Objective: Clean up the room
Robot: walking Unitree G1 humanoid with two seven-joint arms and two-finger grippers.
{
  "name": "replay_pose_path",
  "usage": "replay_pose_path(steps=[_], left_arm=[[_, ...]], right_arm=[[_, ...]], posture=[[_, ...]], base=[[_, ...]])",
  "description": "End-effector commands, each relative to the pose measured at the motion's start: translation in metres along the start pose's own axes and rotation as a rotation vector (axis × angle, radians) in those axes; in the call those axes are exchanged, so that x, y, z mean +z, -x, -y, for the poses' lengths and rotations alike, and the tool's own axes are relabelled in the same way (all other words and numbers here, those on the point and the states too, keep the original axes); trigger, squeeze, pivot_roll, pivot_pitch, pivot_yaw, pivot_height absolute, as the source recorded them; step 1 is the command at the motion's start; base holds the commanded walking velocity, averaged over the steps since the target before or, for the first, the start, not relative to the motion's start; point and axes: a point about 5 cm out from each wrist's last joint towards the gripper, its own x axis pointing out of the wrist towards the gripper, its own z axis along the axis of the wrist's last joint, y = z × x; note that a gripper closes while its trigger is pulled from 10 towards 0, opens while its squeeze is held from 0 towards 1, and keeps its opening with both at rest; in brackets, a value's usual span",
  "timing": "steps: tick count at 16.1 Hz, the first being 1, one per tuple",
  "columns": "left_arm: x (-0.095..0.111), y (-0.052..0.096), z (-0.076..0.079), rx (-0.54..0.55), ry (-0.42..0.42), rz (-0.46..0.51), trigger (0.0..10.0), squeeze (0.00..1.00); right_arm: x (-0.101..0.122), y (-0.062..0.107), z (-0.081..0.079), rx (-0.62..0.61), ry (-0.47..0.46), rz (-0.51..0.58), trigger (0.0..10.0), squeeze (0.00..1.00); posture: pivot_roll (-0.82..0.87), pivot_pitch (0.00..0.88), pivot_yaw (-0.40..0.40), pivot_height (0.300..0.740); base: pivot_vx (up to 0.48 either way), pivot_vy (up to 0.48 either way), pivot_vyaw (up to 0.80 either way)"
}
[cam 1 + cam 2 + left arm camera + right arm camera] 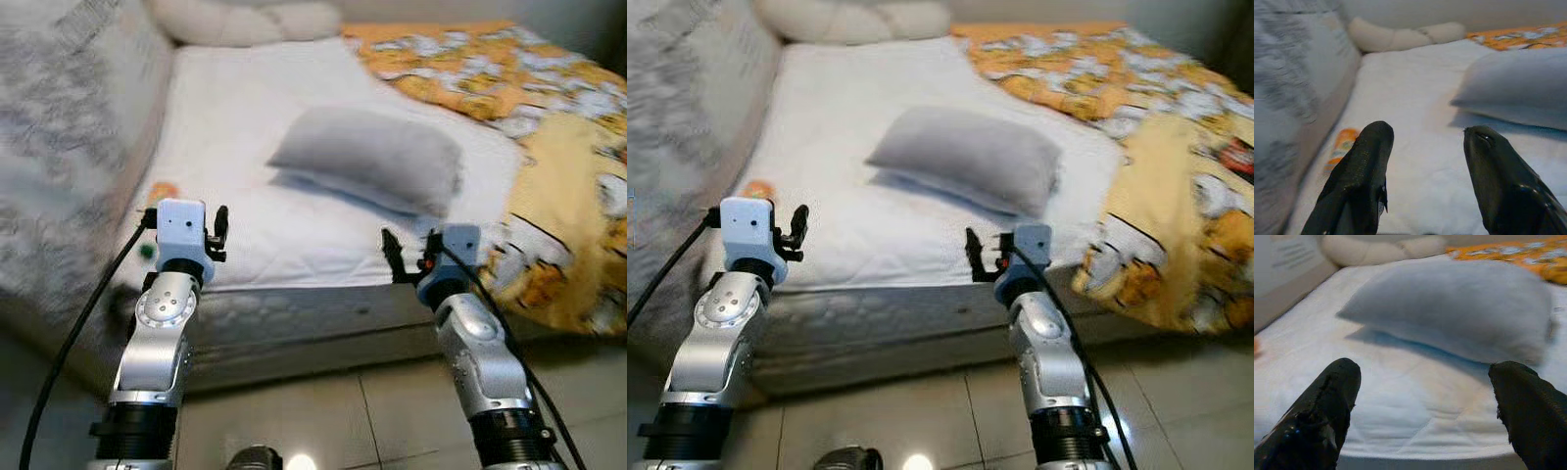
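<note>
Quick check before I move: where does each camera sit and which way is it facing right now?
Left eye: head, looking down at the bed; both silver arms show.
Right eye: same head, same scene; left gripper and right gripper show.
Left wrist: along its open jaws toward an orange item by the bed's edge.
Right wrist: along its open jaws at the grey pillow.
All four share the pillow.

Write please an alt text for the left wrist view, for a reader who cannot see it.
The open left tool, two black fingers apart, points over a white bed toward a grey pillow. A small orange object, too blurred to identify, lies near the bed's edge beside one finger. A cream bolster lies at the far end.
</note>
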Motion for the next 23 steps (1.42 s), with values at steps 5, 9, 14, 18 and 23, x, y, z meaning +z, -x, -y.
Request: replay_pose_path(steps=[5,9,14,18,23], left_arm=[[0.0013,-0.0001,-0.0076,0.017,-0.020,0.004,10.0,0.00],[-0.0011,0.0008,-0.0062,0.012,-0.018,-0.006,10.0,0.00],[-0.0022,0.0019,-0.0087,0.015,-0.023,-0.012,10.0,0.00],[-0.0023,0.0017,-0.0093,0.010,-0.030,-0.018,10.0,0.00],[-0.0048,0.0017,-0.0062,-0.022,-0.034,-0.032,10.0,0.00]], right_arm=[[0.0021,-0.0048,-0.0018,0.017,0.017,0.004,10.0,0.00],[0.0016,-0.0058,0.0004,0.003,0.000,0.003,10.0,0.00],[-0.0002,-0.0059,0.0008,0.016,0.004,-0.011,10.0,0.00],[-0.0011,-0.0047,0.0014,0.014,0.000,-0.015,10.0,0.00],[-0.0034,-0.0012,0.0040,0.004,-0.005,-0.026,10.0,0.00]], posture=[[0.11,0.000,0.011,0.740],[0.12,0.000,0.004,0.740],[0.12,0.000,0.005,0.740],[0.12,0.000,0.015,0.740],[0.11,0.000,0.025,0.740]], base=[[0.353,0.000,0.75],[0.355,0.000,0.00],[0.353,0.000,0.00],[0.355,0.000,0.00],[0.355,0.000,-0.11]])
